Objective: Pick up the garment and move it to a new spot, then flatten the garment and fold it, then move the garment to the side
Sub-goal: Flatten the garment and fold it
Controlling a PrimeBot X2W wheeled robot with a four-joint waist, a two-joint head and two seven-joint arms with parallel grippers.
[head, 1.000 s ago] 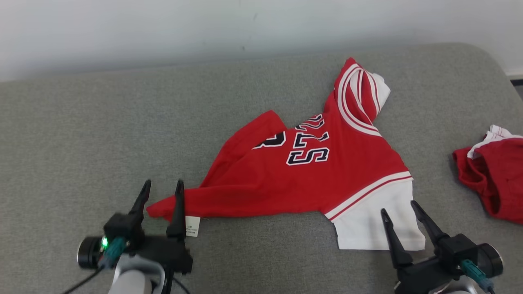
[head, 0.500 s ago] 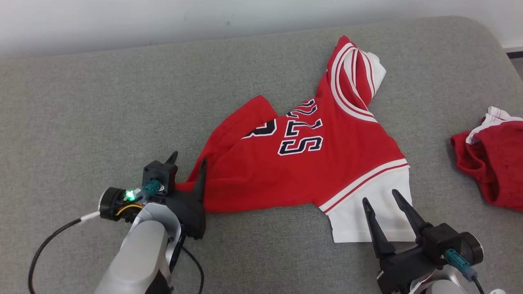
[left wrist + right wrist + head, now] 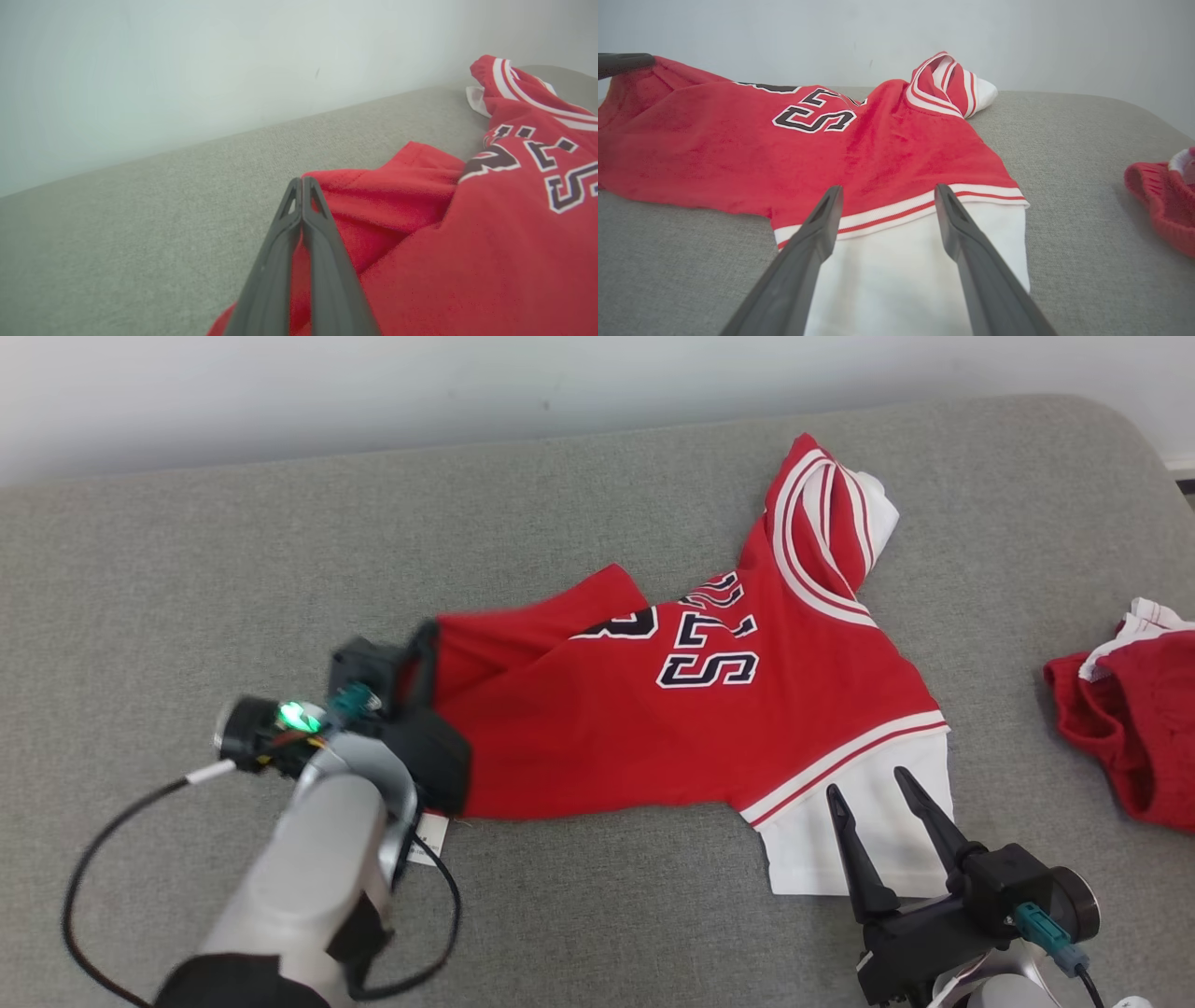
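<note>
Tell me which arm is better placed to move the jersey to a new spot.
Left. The left pincer is shut on a corner of the jersey; the right pincer stands open by the white sleeve, holding nothing.

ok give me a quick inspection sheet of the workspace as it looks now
surface: grey padded surface, fabric covered, no marks seen
job's things: red jersey lying mostly spread, not folded, white sleeve nearest the robot
clutter: second red garment crumpled at the right edge
grippers: left gripper shut on the jersey's red edge; right gripper open, over the white sleeve
cables: black cable looping from the left wrist over the surface
surroundings: pale wall behind; nothing else seen
</note>
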